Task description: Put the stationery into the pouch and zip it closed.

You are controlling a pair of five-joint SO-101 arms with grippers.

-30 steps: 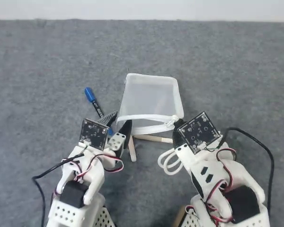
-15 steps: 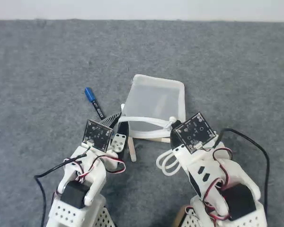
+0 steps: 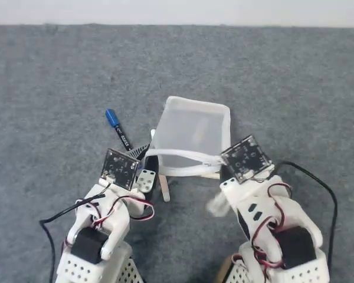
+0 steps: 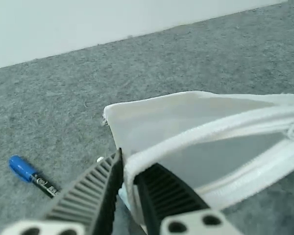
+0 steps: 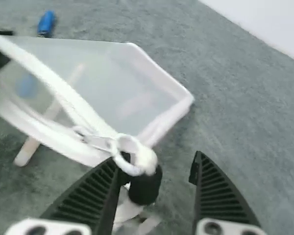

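Grey felt table (image 3: 59,71). White see-through pouch (image 3: 194,127) at the centre of the high view, closed end toward the top of the frame, mouth toward the two arms at the bottom. Mouth not zipped: one zip band is raised off the other and runs across between the two arms, with a gap under it

Left gripper (image 4: 132,164): claw narrow, pinched on the pouch at the left end of the raised zip band; fabric sits between the ribbed pads. In the high view this is at the pouch's lower left corner

Right gripper (image 5: 156,164): claw wide, jaws well apart and gripping nothing. Zip pull ring (image 5: 130,149) lies just beside one jaw, at the right end of the zip band. A dark stub sits under the ring; cannot tell what it is

Blue-capped marker (image 3: 117,127) left of centre in the high view, outside the pouch, just beside its left edge, slanting down toward the left arm; its lower end is hidden by that arm

Pale wooden stick (image 3: 164,186) on the felt below the pouch mouth, between the two arms, outside the pouch
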